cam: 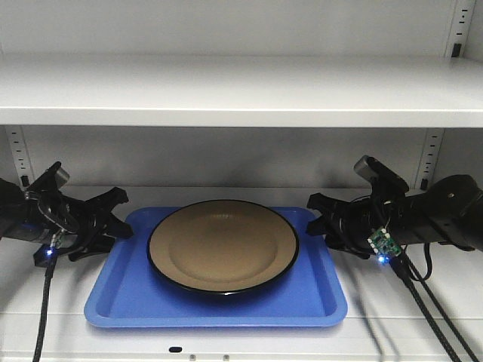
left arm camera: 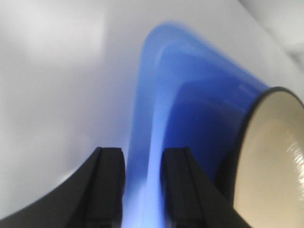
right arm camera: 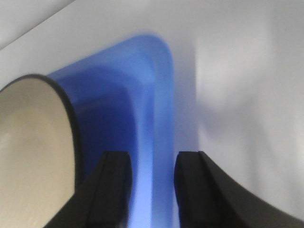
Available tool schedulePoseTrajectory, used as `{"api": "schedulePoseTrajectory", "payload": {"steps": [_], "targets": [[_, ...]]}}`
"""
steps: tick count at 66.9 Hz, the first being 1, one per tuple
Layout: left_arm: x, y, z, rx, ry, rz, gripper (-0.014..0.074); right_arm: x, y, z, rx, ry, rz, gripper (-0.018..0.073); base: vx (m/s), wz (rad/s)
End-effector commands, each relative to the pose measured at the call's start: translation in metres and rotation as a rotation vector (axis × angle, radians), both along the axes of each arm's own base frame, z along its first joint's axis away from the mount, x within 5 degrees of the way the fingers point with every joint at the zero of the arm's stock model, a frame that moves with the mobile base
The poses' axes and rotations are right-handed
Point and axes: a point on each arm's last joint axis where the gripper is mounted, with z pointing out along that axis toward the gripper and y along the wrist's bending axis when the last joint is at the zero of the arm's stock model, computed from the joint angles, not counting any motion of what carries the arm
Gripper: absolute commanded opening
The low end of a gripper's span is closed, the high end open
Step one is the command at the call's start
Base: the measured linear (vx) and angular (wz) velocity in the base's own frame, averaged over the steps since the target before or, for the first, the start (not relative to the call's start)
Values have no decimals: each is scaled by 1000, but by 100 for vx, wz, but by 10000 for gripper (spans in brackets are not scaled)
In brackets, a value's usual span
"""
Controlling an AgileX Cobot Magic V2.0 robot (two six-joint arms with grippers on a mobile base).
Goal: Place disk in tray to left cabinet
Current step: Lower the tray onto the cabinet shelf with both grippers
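The tan disk [cam: 223, 245] with its black rim lies flat in the middle of the blue tray [cam: 128, 294]. The tray rests on a white shelf [cam: 423, 332] of the cabinet. My left gripper [cam: 124, 213] is open at the tray's left rim, one finger on each side of it. In the left wrist view the gripper [left arm camera: 142, 185] straddles the tray's rim [left arm camera: 156, 118], with the disk [left arm camera: 275, 156] at the right. My right gripper [cam: 313, 215] is open at the tray's right rim. Its wrist view shows the gripper [right arm camera: 152, 185] astride the tray's edge [right arm camera: 159, 109], the disk [right arm camera: 33, 142] at the left.
An upper shelf [cam: 241, 90] hangs low over the tray. Slotted rails [cam: 430, 154] run up the back corners. The cabinet's back wall [cam: 226, 154] stands close behind the tray. Black cables [cam: 430, 309] trail from the right arm across the shelf.
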Motion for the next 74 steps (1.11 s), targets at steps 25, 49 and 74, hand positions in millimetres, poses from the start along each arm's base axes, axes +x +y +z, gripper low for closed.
{"api": "schedulePoseTrajectory", "payload": {"steps": [25, 49, 74], "targets": [[-6, 0, 37, 20, -132, 21, 335, -5, -5, 40, -39, -150, -19, 319, 0, 0], [-6, 0, 37, 20, -132, 21, 335, -5, -5, 40, -40, -151, -18, 319, 0, 0], [-19, 2, 40, 78, -146, 11, 335, -5, -5, 40, -40, -151, -18, 319, 0, 0]]}}
